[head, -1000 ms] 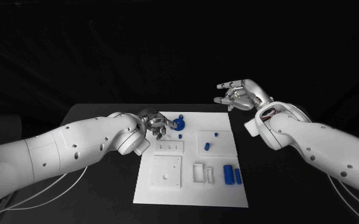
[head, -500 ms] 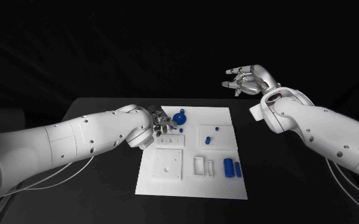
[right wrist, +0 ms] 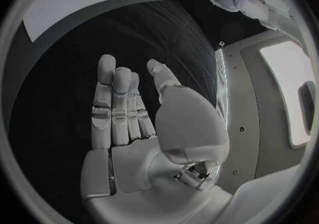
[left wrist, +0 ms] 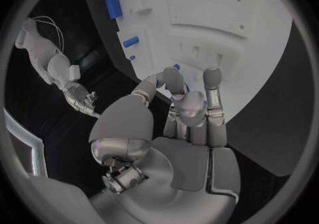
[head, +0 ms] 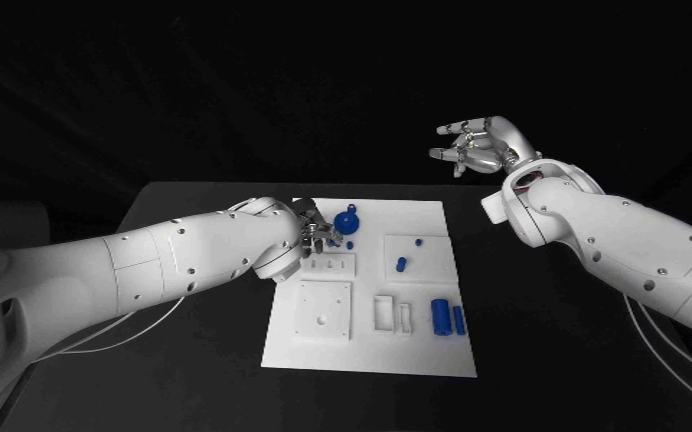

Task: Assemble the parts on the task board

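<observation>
Fingers of the silver left hand [head: 312, 233] curl over the white rectangular task board [head: 433, 352], grip unclear. Beside them stands a blue round part [head: 346, 221]. Raised silver right hand [head: 482, 148] is spread, empty.

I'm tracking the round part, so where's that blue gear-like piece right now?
In the head view the blue round part sits at the task board's far left area, just beside the left hand's fingers.

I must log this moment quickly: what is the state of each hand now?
Left hand: over the task board; whether it holds a part cannot be told.
Right hand: open, holding nothing, raised off the table.
</observation>
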Motion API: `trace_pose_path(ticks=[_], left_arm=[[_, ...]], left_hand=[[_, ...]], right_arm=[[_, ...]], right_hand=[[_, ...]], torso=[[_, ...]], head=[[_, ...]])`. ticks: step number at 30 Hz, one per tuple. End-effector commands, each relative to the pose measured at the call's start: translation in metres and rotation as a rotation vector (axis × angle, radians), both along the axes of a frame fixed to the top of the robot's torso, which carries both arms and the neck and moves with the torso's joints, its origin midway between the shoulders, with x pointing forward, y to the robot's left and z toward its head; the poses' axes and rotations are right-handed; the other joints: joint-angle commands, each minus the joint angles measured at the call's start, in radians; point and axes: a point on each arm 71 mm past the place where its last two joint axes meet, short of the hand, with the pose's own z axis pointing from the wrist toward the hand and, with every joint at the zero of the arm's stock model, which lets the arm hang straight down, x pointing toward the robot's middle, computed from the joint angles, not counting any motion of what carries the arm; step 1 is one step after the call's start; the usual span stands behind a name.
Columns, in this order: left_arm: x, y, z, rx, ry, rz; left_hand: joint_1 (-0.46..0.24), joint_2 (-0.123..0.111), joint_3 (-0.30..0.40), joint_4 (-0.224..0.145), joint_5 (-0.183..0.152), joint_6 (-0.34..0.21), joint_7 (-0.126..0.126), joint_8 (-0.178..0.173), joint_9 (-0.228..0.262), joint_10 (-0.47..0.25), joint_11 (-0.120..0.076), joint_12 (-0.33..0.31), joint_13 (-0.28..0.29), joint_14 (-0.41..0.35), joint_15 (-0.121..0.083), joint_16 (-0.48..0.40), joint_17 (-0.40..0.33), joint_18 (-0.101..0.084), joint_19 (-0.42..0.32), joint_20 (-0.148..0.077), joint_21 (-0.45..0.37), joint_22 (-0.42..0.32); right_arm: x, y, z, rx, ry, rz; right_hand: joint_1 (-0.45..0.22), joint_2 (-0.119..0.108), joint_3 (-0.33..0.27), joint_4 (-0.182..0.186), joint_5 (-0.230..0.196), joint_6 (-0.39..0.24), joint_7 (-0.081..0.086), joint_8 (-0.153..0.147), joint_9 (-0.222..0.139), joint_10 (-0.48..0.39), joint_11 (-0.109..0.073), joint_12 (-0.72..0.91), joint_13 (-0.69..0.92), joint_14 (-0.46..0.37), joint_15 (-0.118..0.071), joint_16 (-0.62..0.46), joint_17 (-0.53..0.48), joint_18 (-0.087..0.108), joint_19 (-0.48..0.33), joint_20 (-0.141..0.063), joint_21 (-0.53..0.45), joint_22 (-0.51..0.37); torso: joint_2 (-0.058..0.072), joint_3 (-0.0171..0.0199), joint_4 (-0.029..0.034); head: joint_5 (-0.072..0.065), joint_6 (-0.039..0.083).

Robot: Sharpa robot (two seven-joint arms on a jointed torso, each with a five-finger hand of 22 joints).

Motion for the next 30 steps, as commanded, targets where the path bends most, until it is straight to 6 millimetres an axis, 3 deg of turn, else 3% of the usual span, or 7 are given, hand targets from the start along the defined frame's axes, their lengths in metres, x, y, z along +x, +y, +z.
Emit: trace_pose_path(ticks=[1, 9, 15, 30], left_arm=[[0.000, 0.000, -0.001, 0.021, -0.023, 0.012], [-0.003, 0.004, -0.009, 0.014, -0.049, 0.046], [-0.007, 0.005, -0.015, -0.002, -0.070, 0.072], [-0.014, 0.004, -0.024, -0.007, -0.058, 0.078]], left_hand=[[0.006, 0.006, 0.032, -0.035, 0.007, 0.204, -0.114, 0.000, -0.001, 0.041, -0.003, 0.004, -0.003, 0.010, 0.001, -0.003, 0.004, 0.017, 0.001, 0.007, 0.006, 0.017], [0.008, 0.005, 0.031, -0.030, 0.009, 0.206, -0.115, 0.002, 0.013, 0.041, -0.004, 0.017, -0.008, 0.014, 0.001, 0.001, 0.023, 0.028, 0.004, 0.015, 0.013, 0.018], [0.009, 0.003, 0.031, -0.026, 0.008, 0.207, -0.116, 0.000, 0.012, 0.041, -0.005, 0.038, -0.003, 0.015, 0.000, 0.000, 0.021, 0.025, 0.002, 0.012, 0.018, 0.018], [0.011, 0.000, 0.031, -0.024, 0.009, 0.209, -0.116, 0.000, 0.009, 0.041, -0.006, 0.045, -0.002, 0.014, -0.001, -0.001, 0.018, 0.027, 0.001, 0.013, 0.022, 0.017]], right_arm=[[0.000, 0.002, 0.000, 0.001, 0.001, 0.020], [0.000, 0.002, 0.000, 0.001, 0.004, 0.022], [0.001, 0.001, 0.000, 0.000, 0.006, 0.021], [0.001, 0.002, -0.001, 0.000, 0.008, 0.023]], right_hand=[[-0.008, 0.002, 0.002, -0.003, 0.006, 0.004, 0.001, -0.003, 0.001, -0.004, 0.004, 0.005, -0.001, -0.006, 0.001, 0.005, -0.001, 0.014, -0.003, 0.003, 0.004, 0.001], [-0.010, 0.002, 0.005, -0.004, 0.010, 0.003, 0.002, -0.003, 0.001, -0.005, 0.004, 0.005, -0.002, -0.006, 0.001, 0.005, -0.002, 0.014, -0.003, 0.003, 0.004, 0.002], [-0.011, 0.002, 0.007, -0.004, 0.012, 0.003, 0.001, -0.003, 0.001, -0.005, 0.003, 0.005, -0.003, -0.006, 0.001, 0.005, -0.002, 0.014, -0.004, 0.003, 0.004, 0.003], [-0.013, 0.002, 0.009, -0.004, 0.015, 0.002, 0.002, -0.003, 0.001, -0.005, 0.004, 0.005, -0.003, -0.007, 0.001, 0.005, -0.002, 0.014, -0.004, 0.004, 0.004, 0.004]], torso=[[-0.001, 0.0000, 0.0012], [-0.001, 0.0001, 0.0023], [0.000, -0.0016, 0.0012], [0.000, -0.0001, 0.0006]], head=[[0.000, -0.003], [0.000, -0.009], [0.001, -0.011], [0.004, -0.017]])
